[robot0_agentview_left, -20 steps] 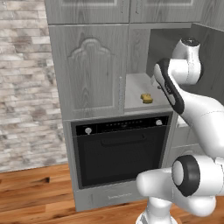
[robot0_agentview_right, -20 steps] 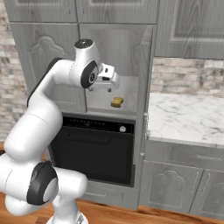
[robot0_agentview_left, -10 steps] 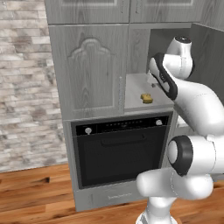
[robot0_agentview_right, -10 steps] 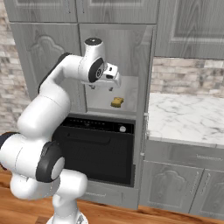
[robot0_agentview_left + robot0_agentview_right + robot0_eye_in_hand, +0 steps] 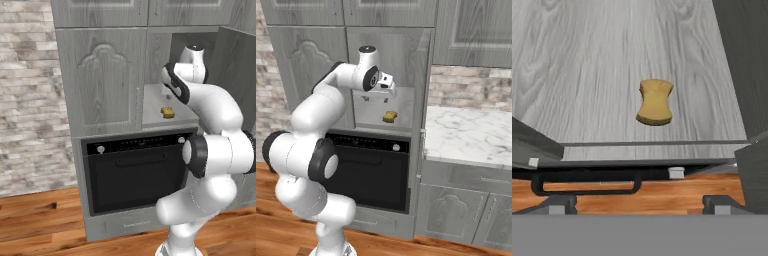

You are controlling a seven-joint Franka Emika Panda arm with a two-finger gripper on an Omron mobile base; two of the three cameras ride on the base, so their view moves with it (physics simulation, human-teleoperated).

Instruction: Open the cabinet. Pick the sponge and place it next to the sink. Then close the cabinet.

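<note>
Left base view, from left to right: a brick wall (image 5: 27,95), then the closed left door (image 5: 102,82) of the cabinet (image 5: 100,30), its arched panel and slim handle facing the room, then the bare shelf (image 5: 155,107) exposed where the right door has swung away. On that shelf, above a black oven (image 5: 137,175), lies the sponge (image 5: 168,112), a small mustard-yellow block resting flat near the front edge. The white arm rises at right and bends in toward the opening.

Right base view shows the gripper (image 5: 387,89) held inside the open compartment, above the sponge and clear of it, with a marble counter (image 5: 471,135) farther right. Hand view looks down past the two finger tips, set wide apart with nothing between them, onto the sponge lying alone on the wood-grain shelf board; the jaws are spread about as far as they go and touch nothing.

By the look of things, the first step is complete: the cabinet stands open. Everything else remains: the descent and grasp, the carry to a spot beside the sink, and the closing of the door. The sink itself cannot be made out here.
</note>
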